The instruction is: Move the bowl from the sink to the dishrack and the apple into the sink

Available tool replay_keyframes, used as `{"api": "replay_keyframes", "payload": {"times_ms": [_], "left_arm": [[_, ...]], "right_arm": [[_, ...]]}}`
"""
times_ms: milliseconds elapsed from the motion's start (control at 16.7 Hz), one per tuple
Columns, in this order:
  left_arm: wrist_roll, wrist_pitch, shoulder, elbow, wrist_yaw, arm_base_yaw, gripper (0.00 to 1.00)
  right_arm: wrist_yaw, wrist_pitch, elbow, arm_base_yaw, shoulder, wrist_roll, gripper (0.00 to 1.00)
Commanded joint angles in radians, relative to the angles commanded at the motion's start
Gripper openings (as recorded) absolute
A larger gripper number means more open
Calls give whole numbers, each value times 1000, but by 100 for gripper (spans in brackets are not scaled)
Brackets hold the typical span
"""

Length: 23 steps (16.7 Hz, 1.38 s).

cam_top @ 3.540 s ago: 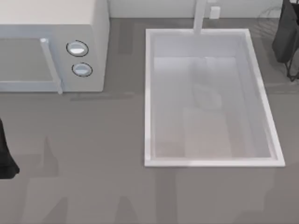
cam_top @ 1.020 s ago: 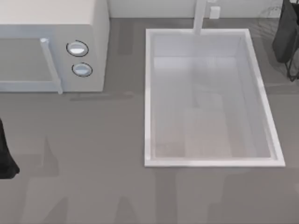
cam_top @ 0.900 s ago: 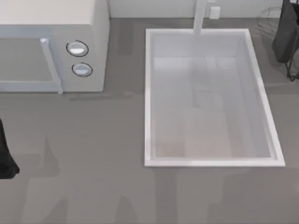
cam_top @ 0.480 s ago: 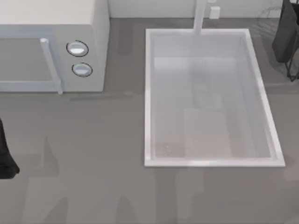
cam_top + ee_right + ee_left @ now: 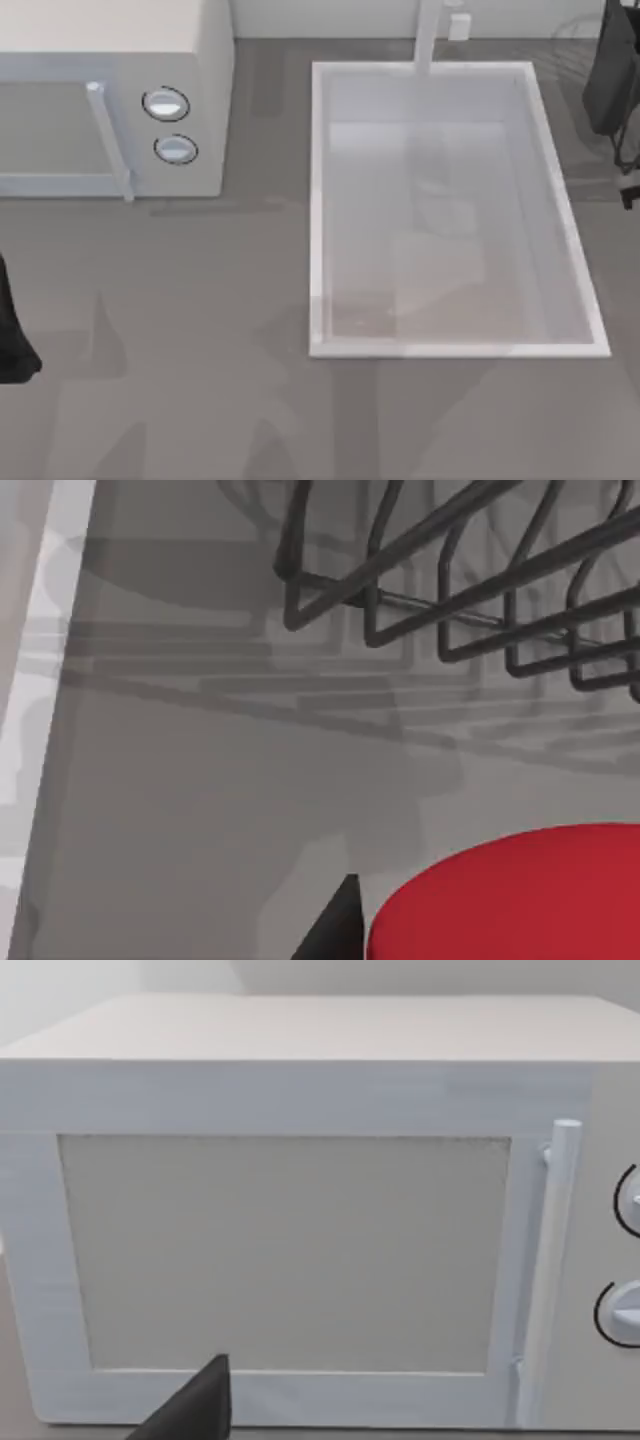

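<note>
At the far left edge of the table, your left arm (image 5: 12, 335) is waiting idle. Its wrist camera is looking at the white microwave (image 5: 300, 1220), and I cannot tell the state of its gripper, because only one dark tip is showing there.

Moving to the right, the sink (image 5: 318, 200) is lying open with its faucet post (image 5: 428, 35) at the back rim. The basin is looking empty; the bowl is not lying inside it, so I judge that the bowl part is probably finished, though I cannot confirm it.

At the far right, your right arm (image 5: 612, 80) is hanging over the dishrack (image 5: 470, 590) area. Its wrist camera is looking at the apple (image 5: 510, 895), which is showing against the grey table close under the camera, near the rack wires and just beyond the sink rim. One dark finger (image 5: 335, 925) is standing beside the apple; whether it is touching the fruit, and whether the fingers are spread or closed, I cannot tell.

So you are either approaching the apple or already carrying it toward the sink; I cannot tell which. If it is not yet held, center the fingers on both sides of the fruit before closing; if it is held, keep them closed, because a round thing is rolling away easily. Keep clear of the rack wires, keep the grip steady once you have it, and stay high while crossing the sink rim.
</note>
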<state>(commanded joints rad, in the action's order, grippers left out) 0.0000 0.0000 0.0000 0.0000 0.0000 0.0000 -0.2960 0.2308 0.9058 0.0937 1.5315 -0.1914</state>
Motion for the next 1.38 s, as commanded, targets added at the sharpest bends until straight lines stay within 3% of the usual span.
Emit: {"api": "replay_keyframes", "payload": {"times_ms": [360,660,900,1380], "left_arm": [[0,0,0,0,0,0,100],[0,0,0,0,0,0,100],[0,0,0,0,0,0,100],[0,0,0,0,0,0,100]], "right_arm": [[-206,-621,-98,292,55,111,0],[-334,-991,-169,484,70,184,0],[-379,-1108,-197,554,70,211,0],[-376,-1146,-199,557,106,212,0]]}}
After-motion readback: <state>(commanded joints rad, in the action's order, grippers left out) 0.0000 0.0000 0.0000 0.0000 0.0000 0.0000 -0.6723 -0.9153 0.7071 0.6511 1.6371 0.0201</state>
